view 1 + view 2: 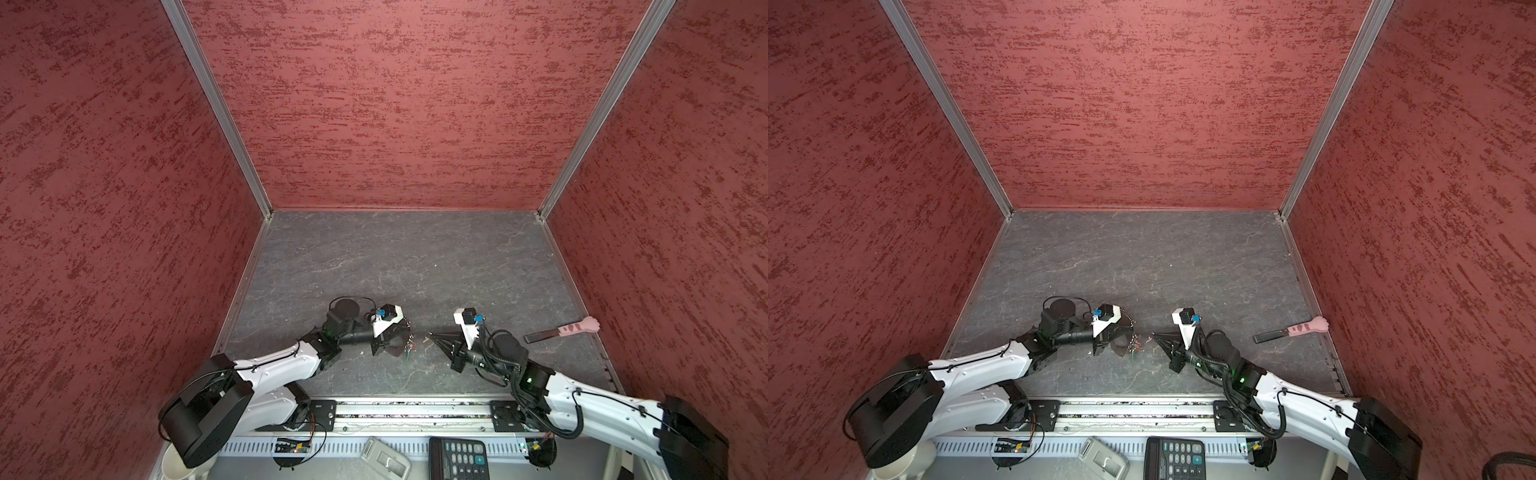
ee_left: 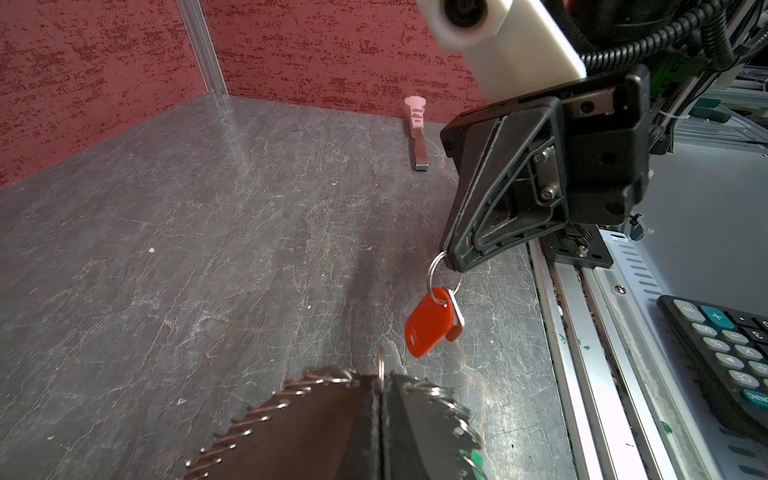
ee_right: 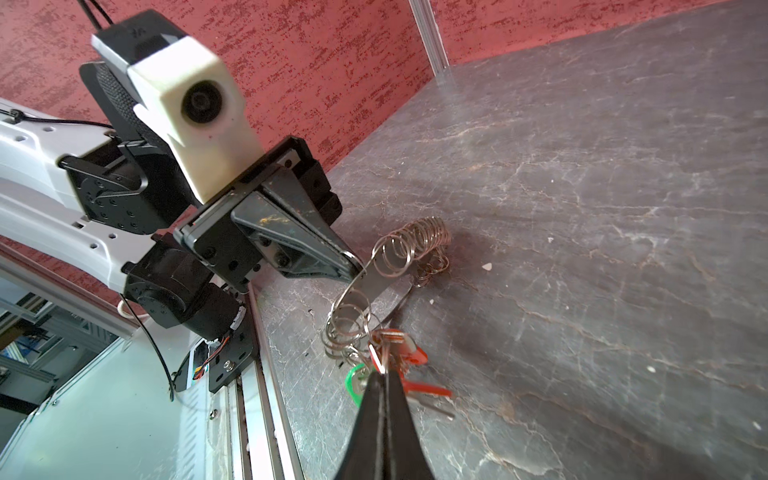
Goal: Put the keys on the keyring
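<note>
1. Closest of all, past the metal rail, a black calculator lies off the dark grey stone-look counter. It has no part in this job.
2. The left jaws are squeezed tight on the big keyring of dark strap and silver chain loops. They hold it up so its loops hang where a key can reach them.
3. The right jaws are squeezed tight on a small silver ring. The little silver key with the red plastic tag dangles from that ring in the air. It is near the keyring but not on it yet.
4. I think the two face each other so the small ring can slide onto a loop.
5. The left wrist view shows the gap between red key and keyring. In the right wrist view the red key blends in with the green-tagged key and its neighbours. In both top views they are too tiny to tell.
6. Farthest off, a pink cat-paw-handled tool lies alone by the right wall.
</note>
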You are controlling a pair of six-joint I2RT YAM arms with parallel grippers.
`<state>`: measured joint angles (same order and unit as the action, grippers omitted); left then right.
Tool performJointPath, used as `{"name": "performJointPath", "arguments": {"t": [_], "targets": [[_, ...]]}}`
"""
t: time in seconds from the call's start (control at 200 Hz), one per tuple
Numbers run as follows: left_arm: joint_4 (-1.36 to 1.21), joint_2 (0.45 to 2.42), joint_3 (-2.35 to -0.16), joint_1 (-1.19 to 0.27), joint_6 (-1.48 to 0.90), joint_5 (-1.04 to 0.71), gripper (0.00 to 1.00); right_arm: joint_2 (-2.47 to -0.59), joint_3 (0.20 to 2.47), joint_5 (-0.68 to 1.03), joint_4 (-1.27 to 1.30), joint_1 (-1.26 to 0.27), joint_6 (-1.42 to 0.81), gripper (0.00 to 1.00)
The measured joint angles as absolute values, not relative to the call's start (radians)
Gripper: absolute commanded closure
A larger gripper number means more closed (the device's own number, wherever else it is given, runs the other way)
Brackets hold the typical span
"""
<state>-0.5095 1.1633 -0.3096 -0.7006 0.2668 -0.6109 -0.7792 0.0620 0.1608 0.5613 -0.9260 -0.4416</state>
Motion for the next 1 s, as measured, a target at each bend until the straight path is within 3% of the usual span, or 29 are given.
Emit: {"name": "performJointPath", "arguments": {"t": [0.501, 1.002], "targets": [[-0.546, 1.143, -0.293, -0.701, 0.267, -0.681, 1.00, -1.082, 0.057, 0.218, 1.004, -0.926, -0.356, 1.00], [-0.579, 1.145, -0.291, -0.700, 0.266, -0.812, 1.00, -1.116, 0.075, 0.297, 1.108, -0.926, -0.321, 1.00]]}}
